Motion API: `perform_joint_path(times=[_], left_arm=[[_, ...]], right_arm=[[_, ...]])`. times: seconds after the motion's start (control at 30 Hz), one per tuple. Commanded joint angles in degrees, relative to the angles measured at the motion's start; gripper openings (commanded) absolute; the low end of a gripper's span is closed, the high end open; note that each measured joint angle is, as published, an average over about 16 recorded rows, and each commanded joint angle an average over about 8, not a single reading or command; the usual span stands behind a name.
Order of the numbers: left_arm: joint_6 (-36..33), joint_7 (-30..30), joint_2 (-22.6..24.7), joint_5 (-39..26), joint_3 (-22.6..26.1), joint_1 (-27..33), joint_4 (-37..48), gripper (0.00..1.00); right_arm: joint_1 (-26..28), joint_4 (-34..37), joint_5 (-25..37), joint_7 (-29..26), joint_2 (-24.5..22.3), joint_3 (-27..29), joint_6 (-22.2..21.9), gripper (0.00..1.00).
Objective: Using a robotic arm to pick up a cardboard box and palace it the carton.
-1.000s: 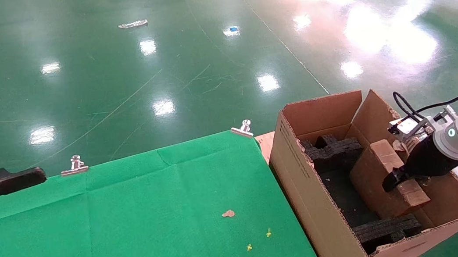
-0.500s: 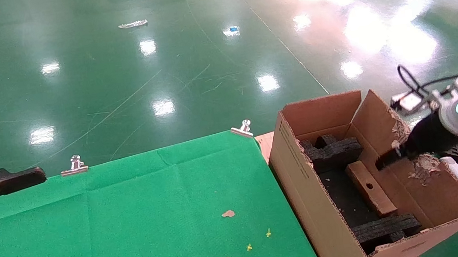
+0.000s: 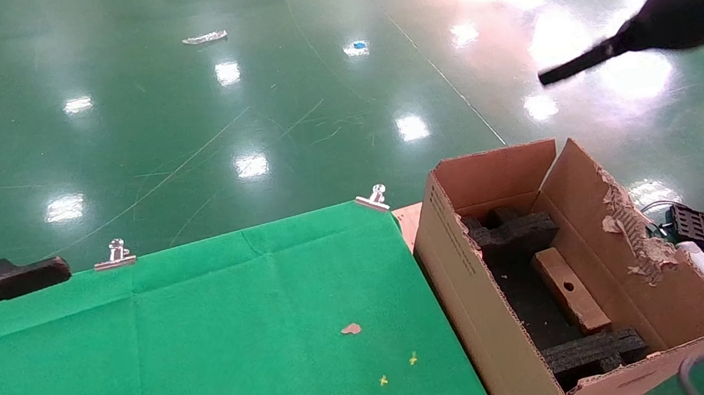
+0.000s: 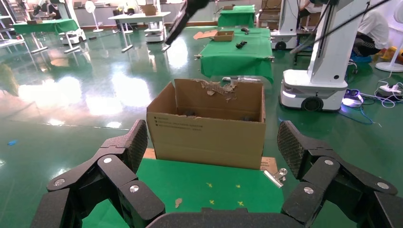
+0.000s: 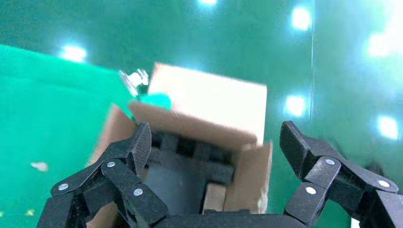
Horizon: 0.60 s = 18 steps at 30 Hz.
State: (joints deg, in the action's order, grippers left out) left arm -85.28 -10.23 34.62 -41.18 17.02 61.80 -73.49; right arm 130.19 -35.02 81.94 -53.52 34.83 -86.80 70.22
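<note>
Closest to the robot, the left tool (image 3: 5, 352) is being held wide open and empty over the near left part of the counter (image 3: 206, 325), which is being covered by a green cloth. It is parked and is not being used for this job.

A bit farther, just past the right edge of the counter, the carton (image 3: 473, 290) is being shown with its flaps up, one of them torn and ragged. The cardboard box (image 3: 570, 290) is lying flat inside the carton, on the dark bottom, between the two black foam inserts (image 3: 511, 229). Nothing is gripping it. Its long side is running from the near foam piece to the far one, along the length of the carton, and the face with the small round hole is pointing up.

Farthest away, the right tool (image 3: 586, 61) is being held high in the air above the floor, well apart from the carton. In the right wrist view its fingers (image 5: 124, 156) are being spread wide with nothing between them, and the carton is being seen below.

The box looks to be placed already, so the job seems nearly done. For the step in hand, the arm should be lifted straight up and away, so the torn flap is not being bumped and the box is not being knocked.
</note>
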Motion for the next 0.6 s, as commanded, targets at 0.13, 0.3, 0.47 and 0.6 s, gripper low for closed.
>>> perform_joint_path(times=[0.13,0.3,0.47,0.6], left_arm=[[0.01,0.01,-0.01,0.01,0.02,0.0,0.0,1.0],[0.02,0.01,-0.01,0.02,0.02,0.0,0.01,1.0],[0.02,0.03,-0.01,0.03,0.03,0.0,0.03,1.0],[0.02,0.04,-0.01,0.03,0.04,0.01,0.05,1.0]], right_arm=[[4.31,-10.45,0.28,-3.26,-3.58,1.02,0.15,1.0],[5.0,-17.27,0.88,-6.69,-5.97,1.34,-1.08,1.0],[3.48,-20.82,0.36,-6.16,-6.72,3.35,-1.45,1.0],[-0.6,-22.33,-1.93,-3.4,-6.46,7.34,-0.53,1.0]])
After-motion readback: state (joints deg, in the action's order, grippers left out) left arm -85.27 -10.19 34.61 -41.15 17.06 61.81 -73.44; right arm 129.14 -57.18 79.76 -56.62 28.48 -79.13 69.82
